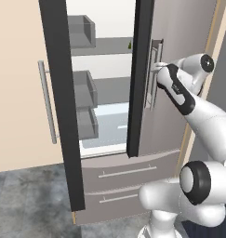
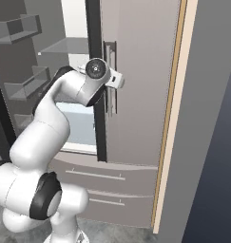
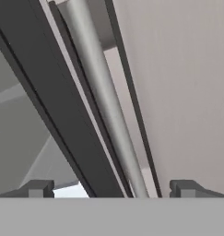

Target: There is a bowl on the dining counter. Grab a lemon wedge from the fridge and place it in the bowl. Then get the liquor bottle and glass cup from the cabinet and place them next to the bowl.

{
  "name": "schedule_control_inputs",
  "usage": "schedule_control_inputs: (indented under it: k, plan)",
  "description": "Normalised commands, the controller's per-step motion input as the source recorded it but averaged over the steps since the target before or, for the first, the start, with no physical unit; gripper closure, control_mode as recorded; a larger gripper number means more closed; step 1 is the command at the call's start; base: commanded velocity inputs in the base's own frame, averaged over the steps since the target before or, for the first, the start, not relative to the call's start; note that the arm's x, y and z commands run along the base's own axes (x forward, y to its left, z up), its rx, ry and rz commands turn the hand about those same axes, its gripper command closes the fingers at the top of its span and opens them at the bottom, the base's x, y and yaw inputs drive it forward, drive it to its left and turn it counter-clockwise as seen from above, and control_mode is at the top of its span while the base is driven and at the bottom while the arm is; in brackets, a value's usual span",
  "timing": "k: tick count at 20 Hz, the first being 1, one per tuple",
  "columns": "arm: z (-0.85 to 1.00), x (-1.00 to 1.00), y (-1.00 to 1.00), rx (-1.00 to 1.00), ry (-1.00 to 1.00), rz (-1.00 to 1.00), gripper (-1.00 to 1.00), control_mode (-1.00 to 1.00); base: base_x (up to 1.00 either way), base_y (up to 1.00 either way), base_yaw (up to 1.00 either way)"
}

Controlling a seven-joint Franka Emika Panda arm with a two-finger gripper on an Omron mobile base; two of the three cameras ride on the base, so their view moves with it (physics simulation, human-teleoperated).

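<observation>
The grey steel fridge stands in front of me with its left door swung wide open, showing grey shelves and door bins. The right door stands slightly ajar, its dark edge turned toward me. My gripper is at this door's vertical bar handle. In the hand view the gripper is open, with the silver handle running up between the two fingertips, and neither pad presses on it. A tiny greenish speck sits on the upper shelf, too small to identify.
Two drawer fronts lie below the fridge doors. A plain tan panel stands left of the fridge. A tan and grey wall panel rises close on the right. The floor is grey tile.
</observation>
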Motion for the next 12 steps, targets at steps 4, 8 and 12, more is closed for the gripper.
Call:
schedule_control_inputs:
  k: [4,8,12]
  plan:
    - [0.0,0.52,-0.13,0.0,0.0,0.0,-1.0,-1.0,0.0,0.0,0.0]
    - [0.0,0.53,-0.11,0.0,0.0,0.0,-1.0,-1.0,0.0,0.0,0.0]
    - [0.0,0.54,-0.05,0.0,0.0,0.0,-1.0,-1.0,0.0,0.0,0.0]
